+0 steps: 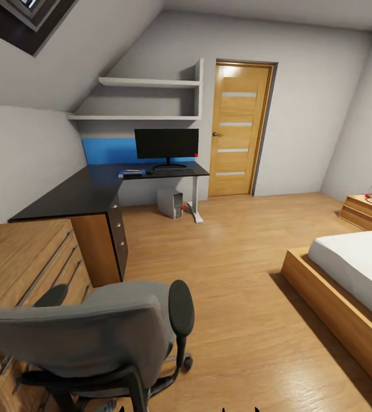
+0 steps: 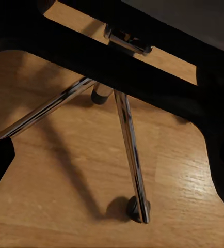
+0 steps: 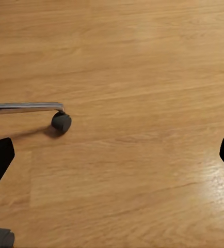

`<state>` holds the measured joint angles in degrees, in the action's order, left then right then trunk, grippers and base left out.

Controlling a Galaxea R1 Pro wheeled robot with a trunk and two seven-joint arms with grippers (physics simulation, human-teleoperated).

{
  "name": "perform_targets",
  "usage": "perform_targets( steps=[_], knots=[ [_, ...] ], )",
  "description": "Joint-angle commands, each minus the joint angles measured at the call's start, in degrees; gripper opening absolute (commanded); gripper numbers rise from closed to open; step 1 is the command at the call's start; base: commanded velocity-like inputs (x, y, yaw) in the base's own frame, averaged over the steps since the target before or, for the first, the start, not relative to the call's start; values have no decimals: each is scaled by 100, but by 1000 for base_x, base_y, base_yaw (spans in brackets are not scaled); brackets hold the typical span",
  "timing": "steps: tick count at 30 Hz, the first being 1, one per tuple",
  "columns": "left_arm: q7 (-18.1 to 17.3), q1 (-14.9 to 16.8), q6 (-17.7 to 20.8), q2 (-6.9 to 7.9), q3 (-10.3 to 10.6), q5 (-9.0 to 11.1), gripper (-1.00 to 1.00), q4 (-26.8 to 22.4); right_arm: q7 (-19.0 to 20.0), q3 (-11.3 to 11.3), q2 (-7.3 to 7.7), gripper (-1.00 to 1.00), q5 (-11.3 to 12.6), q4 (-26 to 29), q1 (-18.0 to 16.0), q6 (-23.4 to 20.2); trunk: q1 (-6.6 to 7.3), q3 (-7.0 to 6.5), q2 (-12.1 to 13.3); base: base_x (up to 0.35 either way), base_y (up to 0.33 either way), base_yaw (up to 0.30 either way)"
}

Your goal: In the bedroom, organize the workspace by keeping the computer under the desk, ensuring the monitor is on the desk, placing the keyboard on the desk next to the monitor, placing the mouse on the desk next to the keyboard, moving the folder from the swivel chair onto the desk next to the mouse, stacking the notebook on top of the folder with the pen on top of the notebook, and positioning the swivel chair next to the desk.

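While I sit behind the swivel chair (image 1: 88,326) at lower left, my right hand (image 3: 112,155) gapes wide, empty, over floor; the left hand's state I cannot tell. Farther, upper centre: computer (image 1: 170,203) under table (image 1: 88,191), monitor (image 1: 166,143), keyboard (image 1: 173,170), folder (image 1: 132,172).

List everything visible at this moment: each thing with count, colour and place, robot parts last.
swivel chair: 1, grey with black armrests, near foreground, close to the desk; chrome legs and castors in both wrist views
desk: 1, glossy black, along left wall and far corner
monitor: 1, black, on far end of desk
keyboard: 1, dark, in front of monitor
folder: 1, blue, on desk left of keyboard
computer: 1, silver-grey, on floor under desk
door: 1, oak, far wall
bed: 1, white on wood frame, right
left gripper: dark fingers at frame edges, spread
right gripper: dark fingertips at frame edges, spread
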<state>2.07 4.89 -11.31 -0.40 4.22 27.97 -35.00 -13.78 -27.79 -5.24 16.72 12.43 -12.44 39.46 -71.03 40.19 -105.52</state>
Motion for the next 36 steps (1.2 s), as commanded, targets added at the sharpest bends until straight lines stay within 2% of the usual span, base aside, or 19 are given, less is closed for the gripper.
perform_targets(
  steps=[1,16,21,27,36],
  knots=[
    [22,3,-29,5,35,59,100,2,-28,-50,-1,100,41,-4,-5,18,1,5,-2,38,0,0],
    [22,3,-29,5,35,59,100,9,-28,-51,-3,100,41,-4,-7,18,1,5,-2,222,0,0],
    [22,3,-29,5,35,59,100,11,-28,-51,-1,100,40,-4,-5,18,1,5,-2,66,0,0],
    [22,3,-30,5,35,59,100,11,-28,-51,-1,100,41,-4,-7,18,1,5,-2,-79,0,0],
    [22,3,-30,5,35,60,100,11,-28,-51,1,100,41,-4,-6,18,1,5,-2,-281,0,0]
  ],
)
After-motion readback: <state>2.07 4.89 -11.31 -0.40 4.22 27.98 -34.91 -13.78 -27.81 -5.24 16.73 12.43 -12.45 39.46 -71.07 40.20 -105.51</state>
